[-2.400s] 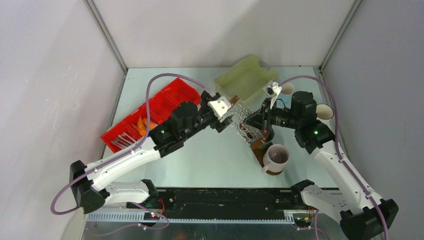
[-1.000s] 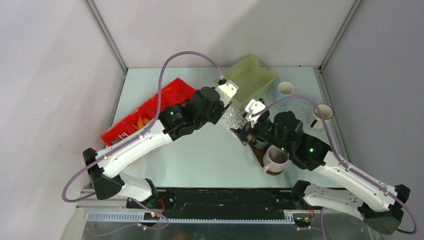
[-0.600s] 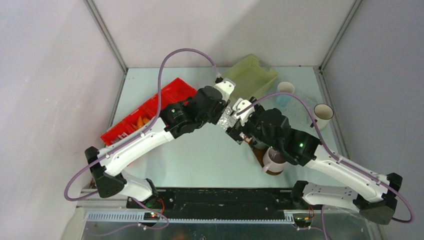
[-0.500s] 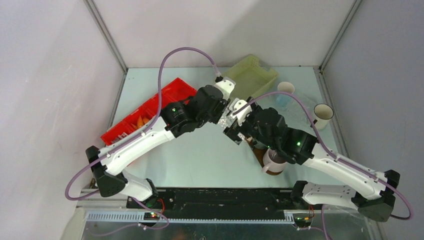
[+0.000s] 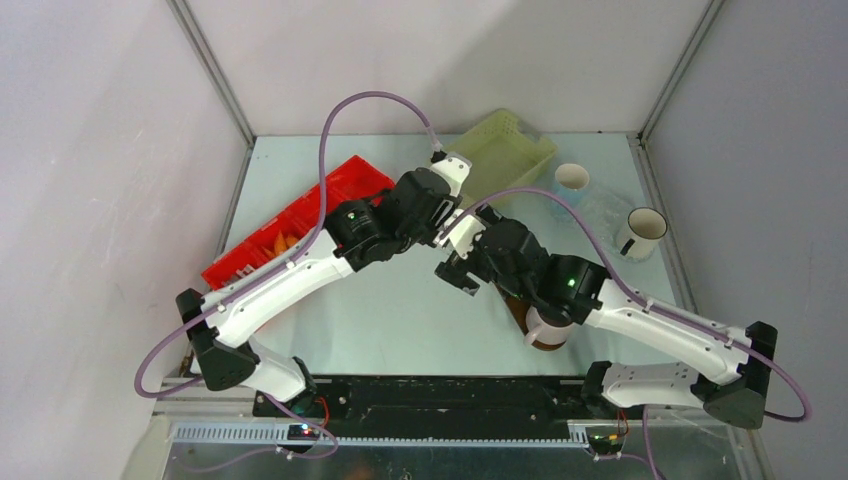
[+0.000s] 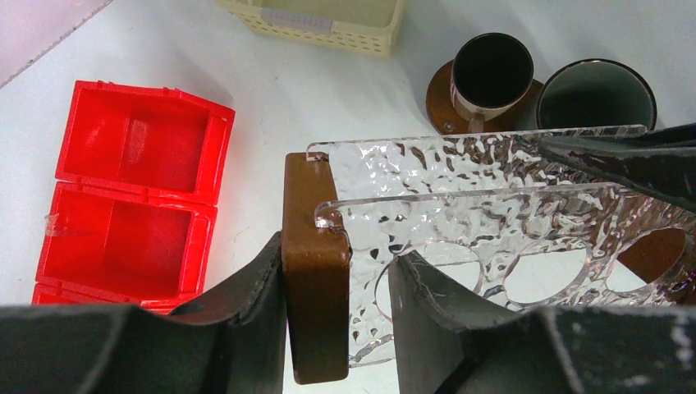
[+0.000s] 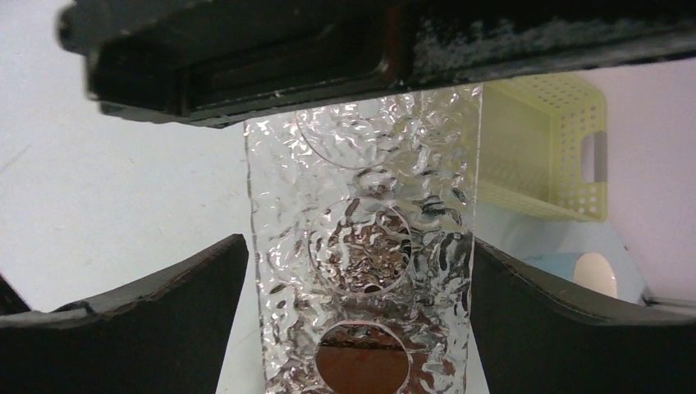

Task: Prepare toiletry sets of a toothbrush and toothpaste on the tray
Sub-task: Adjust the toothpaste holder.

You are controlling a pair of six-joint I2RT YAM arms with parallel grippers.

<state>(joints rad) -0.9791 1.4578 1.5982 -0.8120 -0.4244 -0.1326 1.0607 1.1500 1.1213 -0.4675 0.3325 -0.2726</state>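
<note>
My left gripper (image 6: 338, 258) is shut on the brown wooden end block (image 6: 316, 271) of a clear rippled rack (image 6: 492, 205) with round holes, held above the table. My right gripper (image 7: 359, 246) is open, its fingers standing either side of the same rack (image 7: 361, 230) without touching it. Past the rack, a dark green mug (image 6: 595, 94) stands on the dark brown tray (image 6: 437, 103). A mauve-grey mug (image 5: 550, 325) stands on the tray's near end. Orange toothpaste (image 5: 283, 243) shows in the red bin (image 5: 300, 225). The toothbrush is hidden.
A pale yellow mesh basket (image 5: 505, 150) stands at the back of the table, just beyond both grippers. Two white cups (image 5: 572, 178) (image 5: 640, 232) stand at the right. The red bin's nearest compartments (image 6: 131, 197) look empty. Both arms cross over the table's middle.
My right arm has shifted slightly left, and its open jaws now straddle the clear rack. My left gripper still holds the rack, shifted slightly back and left.
</note>
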